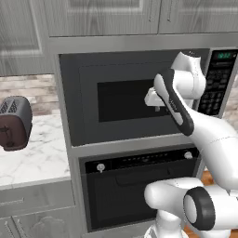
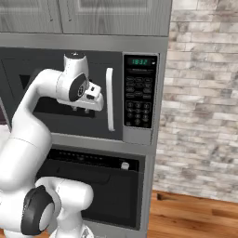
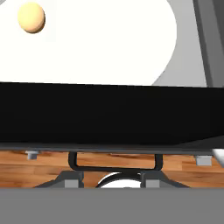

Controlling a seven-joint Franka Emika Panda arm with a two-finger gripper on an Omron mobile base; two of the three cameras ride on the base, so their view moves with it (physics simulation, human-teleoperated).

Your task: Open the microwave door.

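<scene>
The microwave (image 1: 65, 65) is built into the cabinet wall, and its dark grey door (image 1: 88, 107) lies flush with the front. The vertical white bar handle (image 2: 109, 100) runs along the door's right edge, beside the keypad strip (image 2: 139, 93) with its green display. My gripper (image 2: 80, 110) hangs in front of the black window (image 1: 121, 100), a little left of the handle and apart from it. It is open, fingers pointing down, with nothing between them. In the hand view a white round plate (image 3: 100, 43) with a small orange ball (image 3: 31, 17) lies above a black band.
A black oven (image 1: 121, 195) with two knobs and a horizontal handle (image 3: 114, 167) sits under the microwave. A dark red toaster (image 1: 15, 123) stands on the marble counter (image 1: 37, 160) to the left. A brick wall (image 2: 204, 102) and wooden floor (image 2: 195, 216) lie to the right.
</scene>
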